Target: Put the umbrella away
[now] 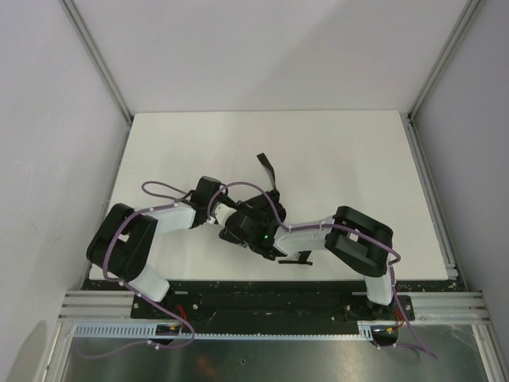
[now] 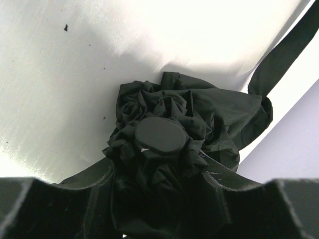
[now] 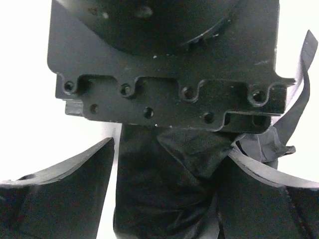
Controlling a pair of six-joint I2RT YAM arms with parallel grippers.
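Near the middle of the table, both arms meet on the umbrella [image 2: 159, 135], a bunched black bundle. The left gripper [image 2: 158, 172] is clamped around its fabric just below the round end cap, so the long axis seems to run down between those fingers. The right gripper [image 3: 172, 149] straddles the bundle from the opposite side, jaws wide, with a gap at one finger. The strap [image 1: 266, 169] trails toward the far edge. The side walls stand well apart.
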